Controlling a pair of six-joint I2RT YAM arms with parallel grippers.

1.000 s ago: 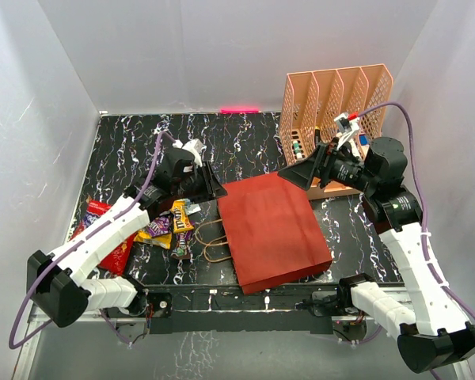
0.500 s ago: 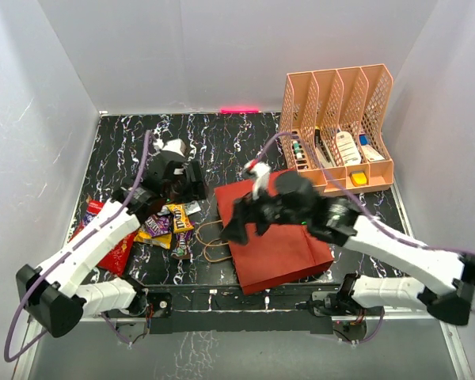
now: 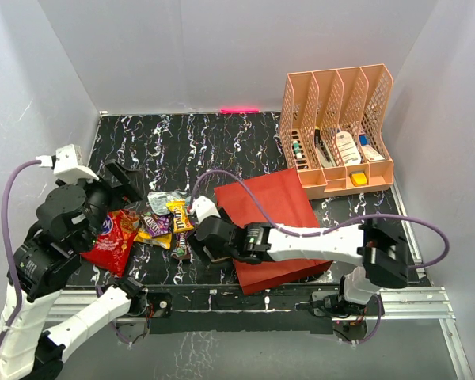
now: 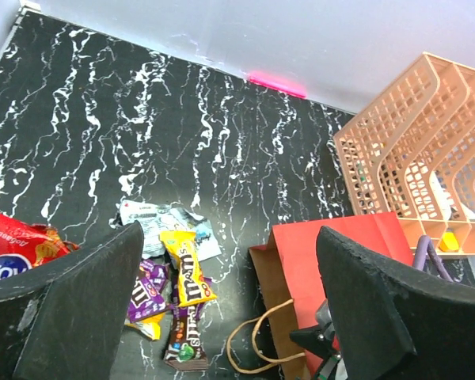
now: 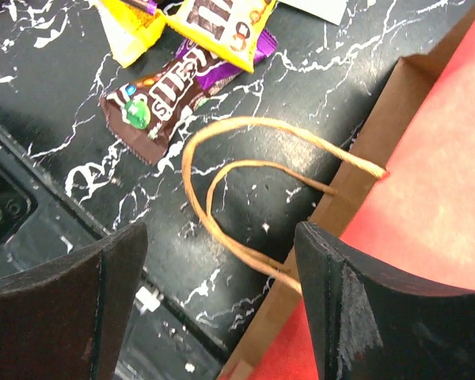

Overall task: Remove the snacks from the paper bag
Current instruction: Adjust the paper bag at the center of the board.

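Right gripper [image 5: 218, 261] is held wide open, empty, just over the handles [image 5: 222, 158] at the mouth of the flat-lying bag [image 5: 427, 158]; left gripper [image 4: 229, 277] is spread wide too, raised above the snacks [image 3: 162, 226] piled just left of the bag. Probably a last check is being set up, so a handle would need pinching and lifting. M&M's is printed on the brown packet [image 5: 162, 91] and the yellow packet [image 4: 186, 273].

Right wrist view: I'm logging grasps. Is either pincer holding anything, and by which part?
Nothing is held. The right pincer hangs open above the cord handles of the paper bag; the left pincer is open and empty.
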